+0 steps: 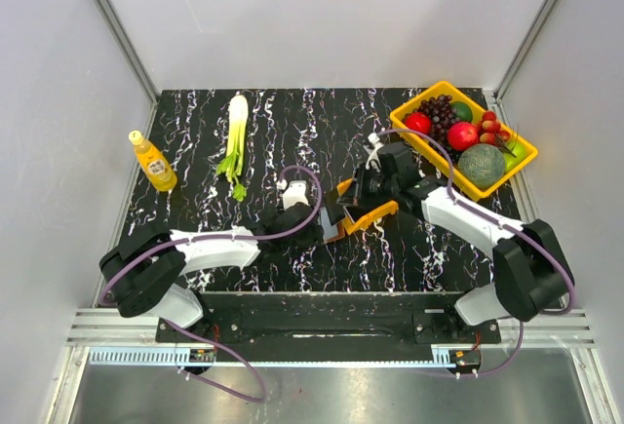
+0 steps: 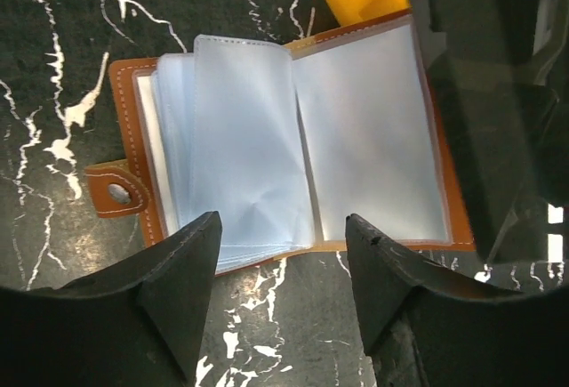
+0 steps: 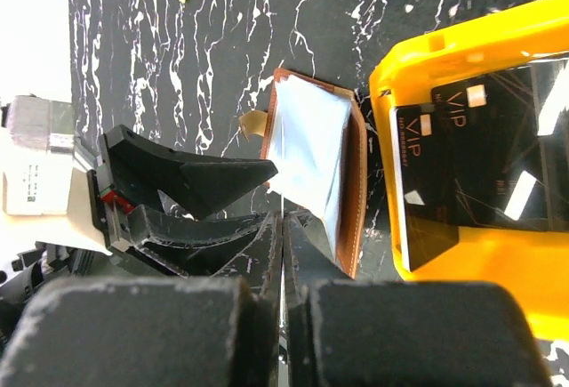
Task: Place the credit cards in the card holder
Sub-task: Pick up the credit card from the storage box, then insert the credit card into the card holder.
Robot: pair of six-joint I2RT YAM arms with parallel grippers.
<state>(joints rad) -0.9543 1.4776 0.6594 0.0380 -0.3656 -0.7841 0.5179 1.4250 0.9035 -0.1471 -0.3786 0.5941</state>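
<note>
From above, the black marbled table [image 1: 185, 212] is carrying a yellow bottle [image 1: 152, 162] at the left, a leek [image 1: 235, 132] beside it and a yellow fruit basket [image 1: 441, 86] at the far right, all well apart from the work. In the middle, the card holder [image 1: 333, 221] is lying open, just beside the small orange bin [image 1: 375, 213]. The left gripper [image 1: 304, 212] is hanging at the holder's left, and the right gripper [image 1: 363, 190] is reaching over the bin and the holder's right side.

In the left wrist view, the left gripper [image 2: 283, 227] is standing with its fingers [image 2: 191, 262] apart and nothing between them, just short of the holder's near edge. The card holder [image 2: 356, 138] is showing a stitched brown leather-like cover, a strap with a snap [image 2: 116, 193] and clear, slightly wrinkled plastic sleeves. A dark blurred card in the right gripper [image 2: 498, 93] is covering the holder's right edge; I cannot tell whether it is touching.

In the right wrist view, the right gripper [image 3: 283, 227] is keeping its fingers pressed together, gripping a thin card, seen edge-on. The other credit cards [image 3: 480, 156], dark, glossy and marked VIP, are lying in the orange bin [image 3: 462, 289], not in the holder [image 3: 307, 147] beside it.
</note>
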